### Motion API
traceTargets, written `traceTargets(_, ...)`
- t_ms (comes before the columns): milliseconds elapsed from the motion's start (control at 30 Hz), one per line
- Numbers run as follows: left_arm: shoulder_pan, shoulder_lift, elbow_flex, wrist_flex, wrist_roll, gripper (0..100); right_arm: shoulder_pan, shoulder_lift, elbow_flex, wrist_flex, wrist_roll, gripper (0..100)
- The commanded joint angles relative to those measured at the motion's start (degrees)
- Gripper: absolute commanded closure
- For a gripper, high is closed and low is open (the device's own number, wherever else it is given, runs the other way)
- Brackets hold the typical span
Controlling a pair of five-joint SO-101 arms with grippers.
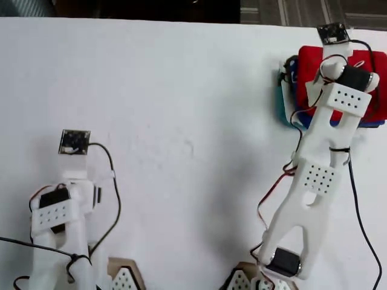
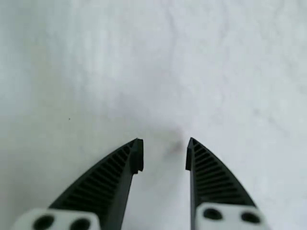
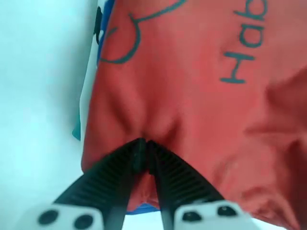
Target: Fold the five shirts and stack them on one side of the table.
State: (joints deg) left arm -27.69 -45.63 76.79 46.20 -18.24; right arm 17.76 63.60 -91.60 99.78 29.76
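A folded red shirt [image 1: 314,72] lies on top of a stack at the table's far right, with blue and teal shirt edges [image 1: 284,99] showing under it. The right arm stretches over this stack. In the right wrist view my right gripper [image 3: 144,151] is shut on a pinched fold of the red shirt [image 3: 192,86], which carries teal lettering. The left arm [image 1: 57,211] sits at the near left of the table. My left gripper [image 2: 164,153] is open over bare white table, with nothing between its fingers.
The white table [image 1: 181,109] stretches wide between the two arms. Dark floor lies beyond the table's far edge. Cables [image 1: 357,205] trail along the right arm, and the arm bases stand at the near edge.
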Motion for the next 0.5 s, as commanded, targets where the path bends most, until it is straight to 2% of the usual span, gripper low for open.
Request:
traceTargets(0, -0.35, -1.05, -0.13, -0.88, 0.09, 83, 1.45, -3.30, -2.55, 1.10, 0.00, 97.9)
traceTargets(300, -0.35, -1.05, -0.13, -0.88, 0.09, 83, 1.36, -26.95, -3.16, 1.63, -0.18, 97.8)
traceTargets(467, -0.35, -1.05, -0.13, -0.88, 0.09, 83, 1.45, -43.03, 7.74, 1.80, -0.18, 97.9)
